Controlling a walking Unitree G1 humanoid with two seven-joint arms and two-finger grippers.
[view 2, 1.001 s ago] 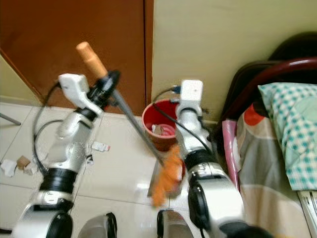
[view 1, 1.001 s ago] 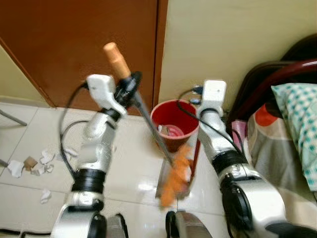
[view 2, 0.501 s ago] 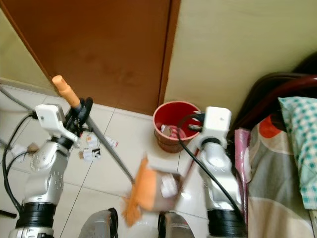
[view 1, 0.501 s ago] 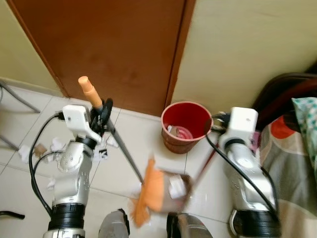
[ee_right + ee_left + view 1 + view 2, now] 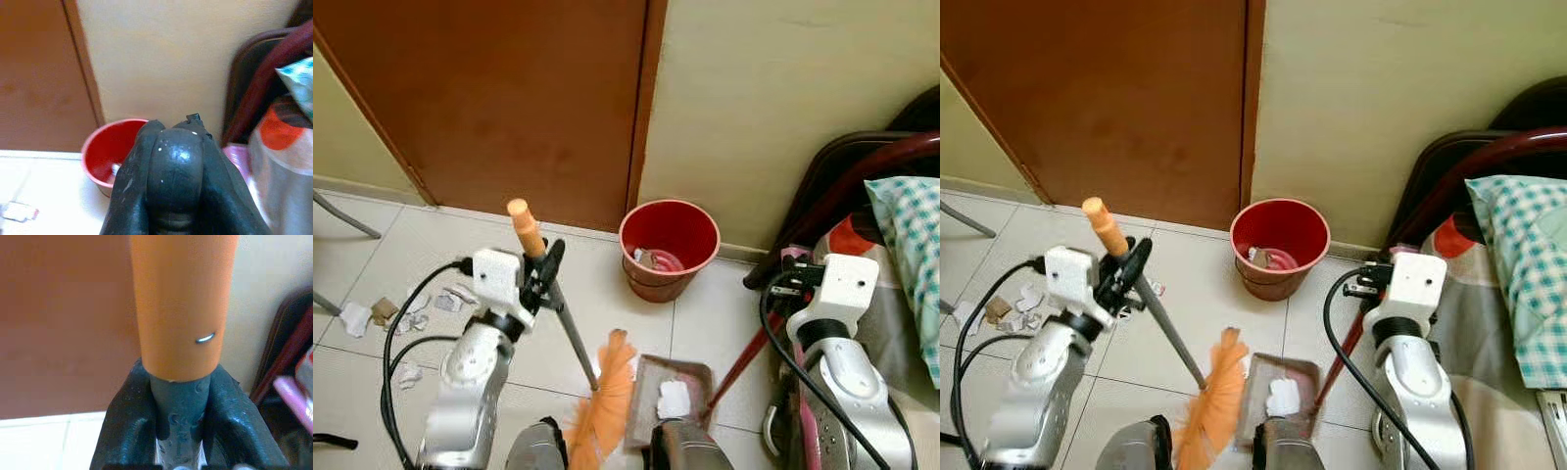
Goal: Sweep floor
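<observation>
Broom and dustpan, both gripped.
My left gripper (image 5: 543,279) clamps the broom (image 5: 570,336); my right gripper (image 5: 172,172) clamps the dustpan handle (image 5: 742,358).

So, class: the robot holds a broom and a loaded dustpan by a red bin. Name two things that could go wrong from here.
1. The paper wad lies loose on the dustpan; tilting it on the way to the red bin could drop the wad back on the tiles.
2. Scraps lie by the door, beside the left arm's cable; the broom, clamped in the left gripper, could miss them or snag the cable.
</observation>
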